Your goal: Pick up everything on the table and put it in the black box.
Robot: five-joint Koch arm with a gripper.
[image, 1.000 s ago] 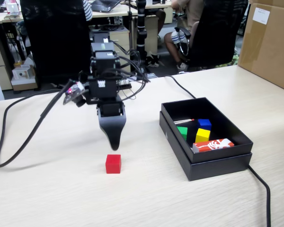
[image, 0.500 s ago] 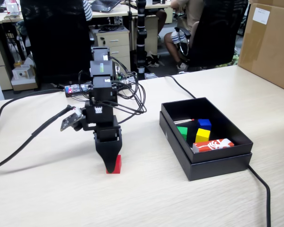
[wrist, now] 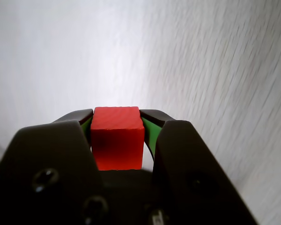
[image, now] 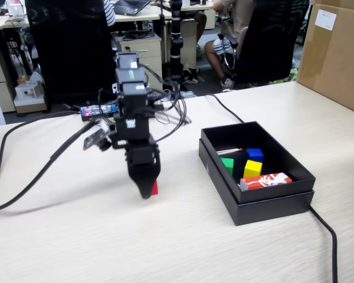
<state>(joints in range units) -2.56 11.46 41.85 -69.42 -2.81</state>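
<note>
1. Red cube [wrist: 116, 138] sits squarely between your gripper [wrist: 116, 123] jaws, which are clamped on its two side faces; the wrist view shows it seated deep, with only blurred table [wrist: 215, 61] beyond.
2. From the fixed view, the gripper [image: 146, 190] hangs just above the table [image: 76, 236], a sliver of the red cube [image: 154, 188] showing at its tip, apparently clear of the surface.
3. Your target, the black box [image: 271, 203], lies to the right of the gripper in that view, well apart, with its long axis running away from the camera.
4. Inside it you can see the green cube [image: 227, 165], yellow cube [image: 252, 168] and blue cube [image: 255, 155], so this looks like the last one.
5. Judge your carry by the near wall: you likely need to lift above its rim before swinging right.
</note>
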